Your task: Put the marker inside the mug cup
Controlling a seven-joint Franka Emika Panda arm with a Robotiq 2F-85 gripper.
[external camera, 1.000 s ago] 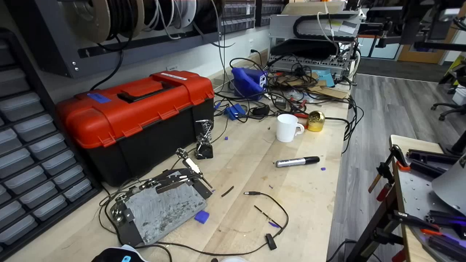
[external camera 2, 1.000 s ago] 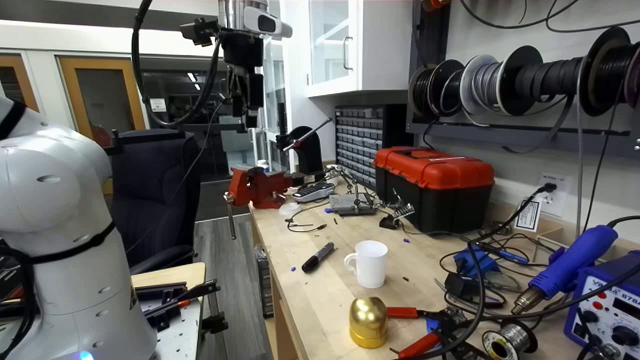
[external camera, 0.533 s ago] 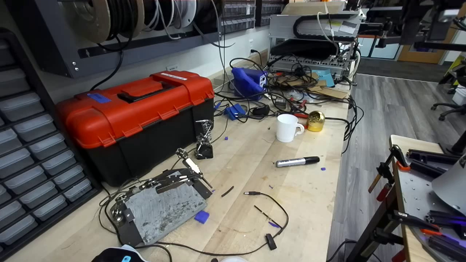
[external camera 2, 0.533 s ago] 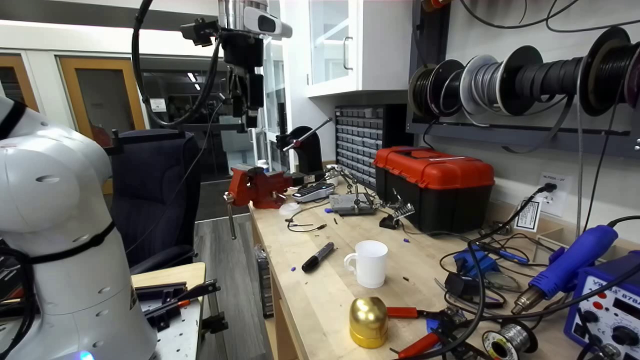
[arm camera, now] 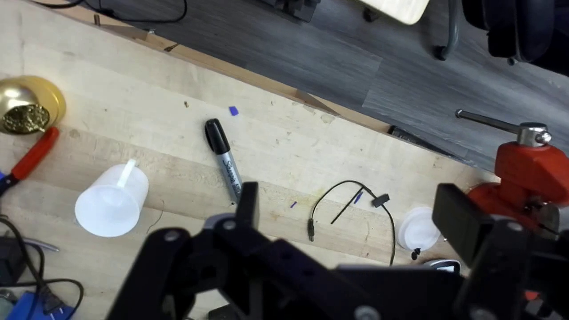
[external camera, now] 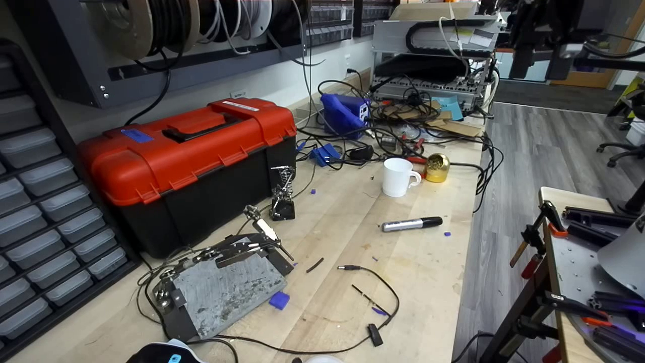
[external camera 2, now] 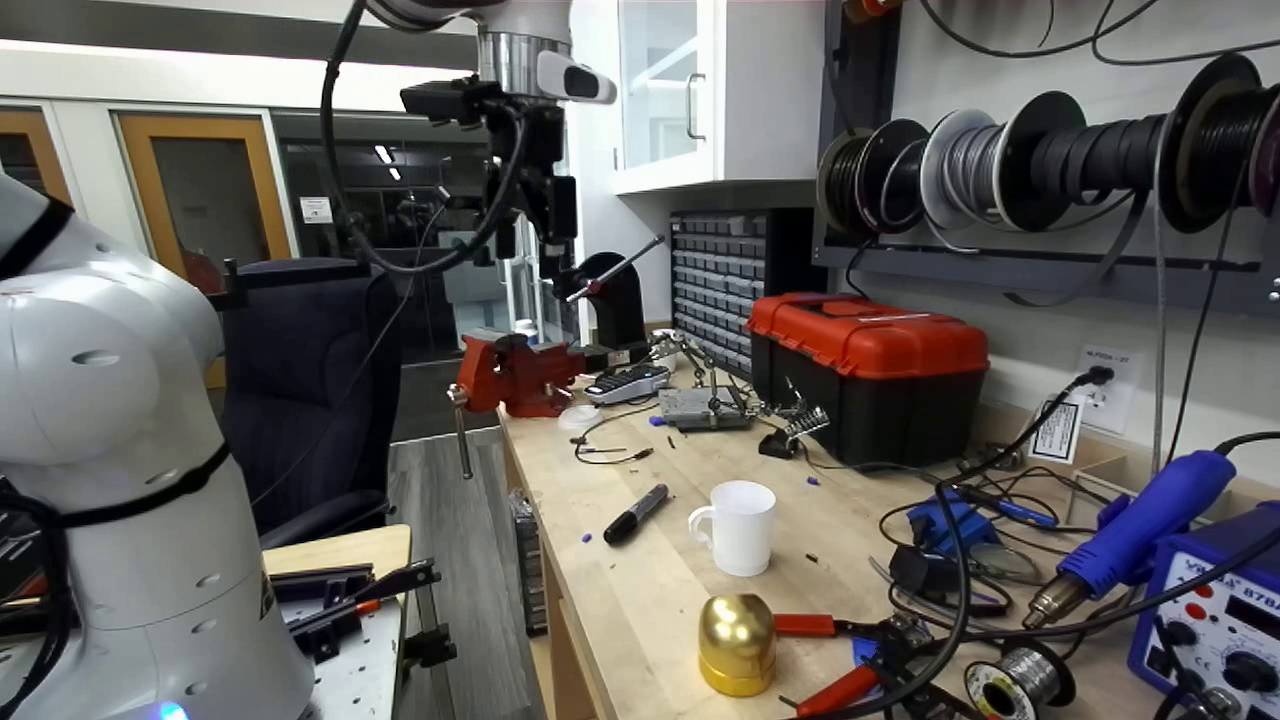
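Suspending the black Robotiq gripper (arm camera: pixel 351 209) well above the wooden workbench (external camera: pixel 428 282), with its fingers spread wide apart. Locating the capped Sharpie marker (arm camera: pixel 223 160) flat on the wood, outside the white mug (external camera: pixel 395 177), nearer than the mug to the floor-side long edge, and pointing its black cap toward that edge. Standing the mug upright, near but apart from the marker, with its loop handle turned toward the floor-side edge. Showing the gold tip cleaner (external camera 2: pixel 737 645) near the mug, likewise closer to that edge. Seating the red bench vise (external camera 2: pixel 515 380) at the same edge, well apart from the mug. Backing the red-lidded toolbox (external camera: pixel 201 166) along the wall-side edge.
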